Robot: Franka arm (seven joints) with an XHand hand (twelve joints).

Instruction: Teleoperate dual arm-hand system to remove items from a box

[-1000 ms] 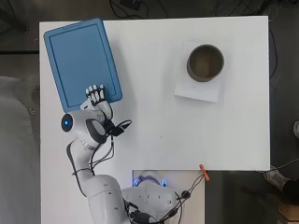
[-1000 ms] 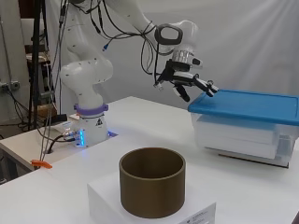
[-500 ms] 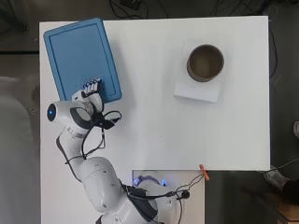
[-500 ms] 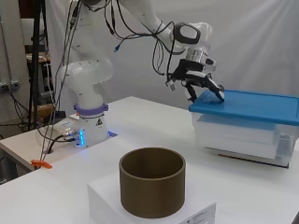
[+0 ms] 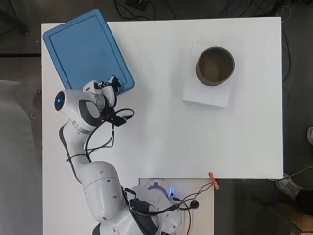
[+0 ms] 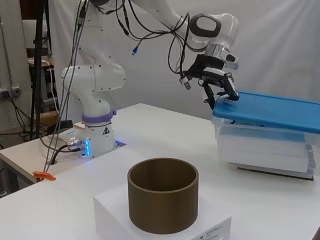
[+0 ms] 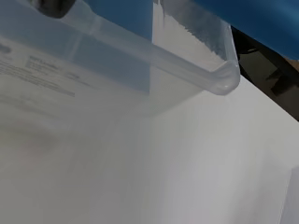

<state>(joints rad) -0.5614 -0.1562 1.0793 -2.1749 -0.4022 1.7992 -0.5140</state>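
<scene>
- Blue lid [image 5: 85, 51] lifted at the hand's end off clear plastic box [image 6: 265, 150], at table's 10 o'clock corner.
- Hand [image 6: 219, 89] at lid's near edge, fingers curled over the rim.
- Judged: lid partly opened, no items removed yet.

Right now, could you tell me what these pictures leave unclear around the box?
- Box contents: hidden by the blue lid overhead, blurred behind the frosted walls in the side and wrist views.
- Hand: its contact with the lid edge is too small to judge from the side; overhead, the arm covers it.
</scene>
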